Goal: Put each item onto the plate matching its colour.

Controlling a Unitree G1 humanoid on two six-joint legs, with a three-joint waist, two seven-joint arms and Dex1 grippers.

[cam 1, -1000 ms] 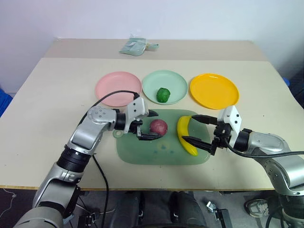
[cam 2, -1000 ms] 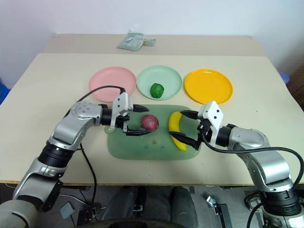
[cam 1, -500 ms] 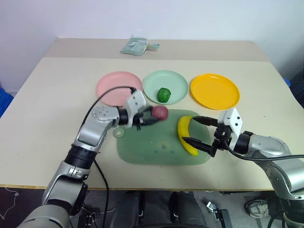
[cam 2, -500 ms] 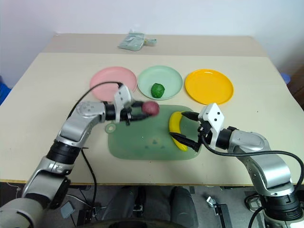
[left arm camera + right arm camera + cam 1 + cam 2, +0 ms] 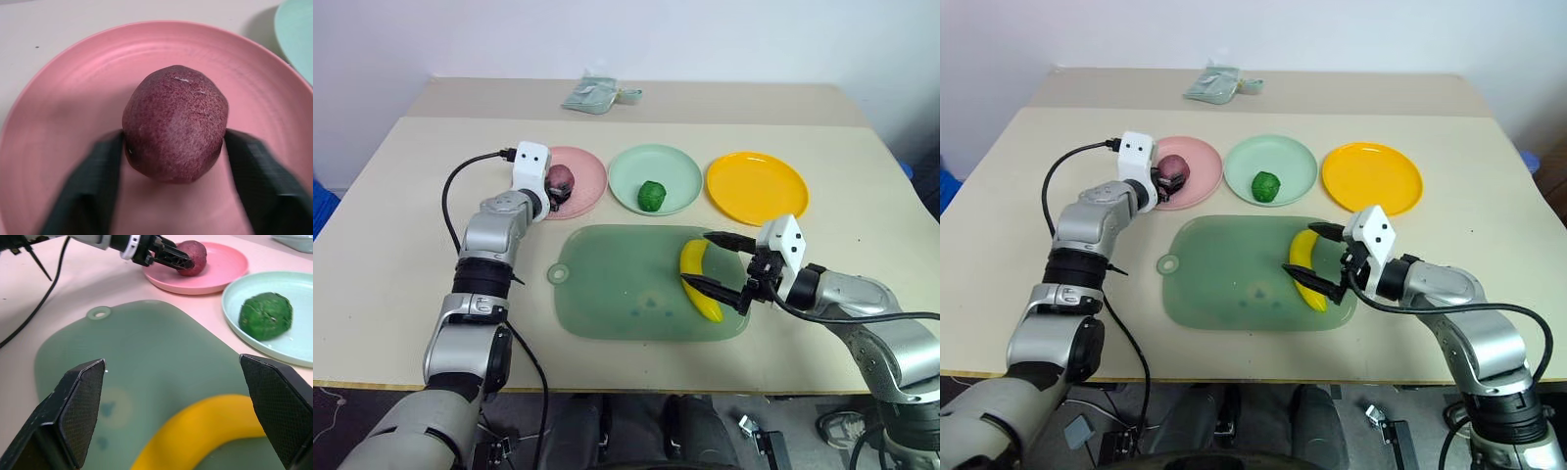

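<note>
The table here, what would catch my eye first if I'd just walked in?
Probably the row of three plates: pink plate, mint green plate and orange-yellow plate. The left gripper is at a purple-red fruit on the pink one. Nearer, the open right gripper straddles a yellow banana on a green board.

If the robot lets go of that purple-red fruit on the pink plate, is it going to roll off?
It may roll a little: the purple-red fruit is nearly round. The pink plate dips in the middle with a raised rim, which should probably keep it in. Its skin looks finely rough rather than glossy, so it is likely not very slippery.
</note>
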